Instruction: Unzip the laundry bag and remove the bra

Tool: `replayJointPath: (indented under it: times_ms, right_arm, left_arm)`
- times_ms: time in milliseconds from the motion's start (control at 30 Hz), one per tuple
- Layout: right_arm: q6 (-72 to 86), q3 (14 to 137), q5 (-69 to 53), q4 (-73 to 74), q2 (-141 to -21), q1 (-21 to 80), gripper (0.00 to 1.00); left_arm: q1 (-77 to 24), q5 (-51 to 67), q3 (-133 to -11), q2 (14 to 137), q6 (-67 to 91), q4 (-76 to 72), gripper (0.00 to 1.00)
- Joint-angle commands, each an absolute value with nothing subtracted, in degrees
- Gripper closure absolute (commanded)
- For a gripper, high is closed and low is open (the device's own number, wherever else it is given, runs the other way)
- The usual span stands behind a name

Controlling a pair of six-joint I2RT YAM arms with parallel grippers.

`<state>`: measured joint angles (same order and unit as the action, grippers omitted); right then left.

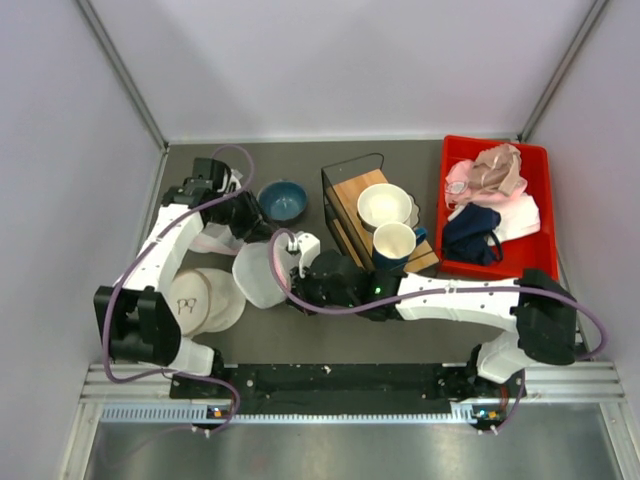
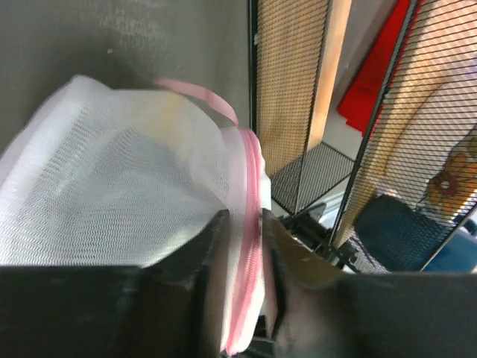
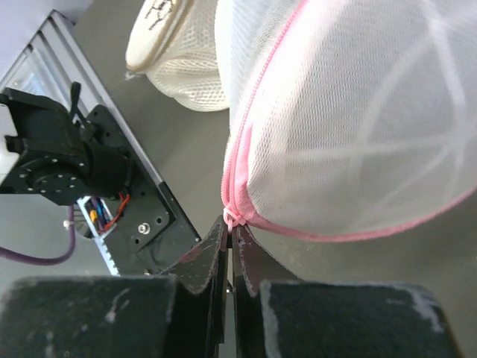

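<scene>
Opening the left claw at the pink trim (image 2: 252, 179) of the laundry bag (image 3: 358, 112), far-left side. Pinching its zipper pull (image 3: 232, 217) tight in the right claw (image 3: 229, 233), right side.

Bag (image 1: 255, 275) hemmed on three sides: flat bag (image 1: 205, 300) just beside it on the left, blue bowl (image 1: 283, 200) behind, wire rack (image 1: 338, 215) close on the right. Bare table (image 1: 270, 335) lies open along the near edge and at the rear; red bin (image 1: 446, 210) fills the far-right corner.

The laundry bag (image 3: 358, 112) is fine translucent mesh cloth; zipper trim (image 3: 235, 160) matt.
</scene>
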<state>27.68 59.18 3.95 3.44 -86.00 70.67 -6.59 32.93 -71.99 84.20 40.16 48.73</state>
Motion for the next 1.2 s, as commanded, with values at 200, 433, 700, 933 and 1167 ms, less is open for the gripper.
replayJointPath:
  times_ms: [200, 433, 700, 933, 1167]
  right_arm:
    - [32.3, 64.3, -3.9, 0.4, -89.5, 69.5, 1.00]
    - [32.5, 64.1, -4.2, 0.4, -89.6, 69.3, 1.00]
    - [32.9, 65.0, -6.2, 0.4, -90.7, 69.3, 1.00]
    - [32.5, 65.4, -5.8, 1.2, -91.2, 69.3, 1.00]
    - [32.4, 63.7, -3.7, 1.9, -89.5, 69.3, 1.00]
  left_arm:
    - [-6.2, 20.5, -71.7, 62.2, 40.6, 52.3, 0.22]
    - [-8.3, 25.8, -58.8, 52.7, 43.5, 54.2, 0.32]
    - [-9.3, 26.8, -54.2, 50.8, 44.1, 56.6, 0.32]
    - [-9.3, 22.8, -55.6, 51.3, 42.8, 57.9, 0.53]
    - [-9.3, 20.2, -59.7, 55.2, 39.0, 58.7, 1.00]
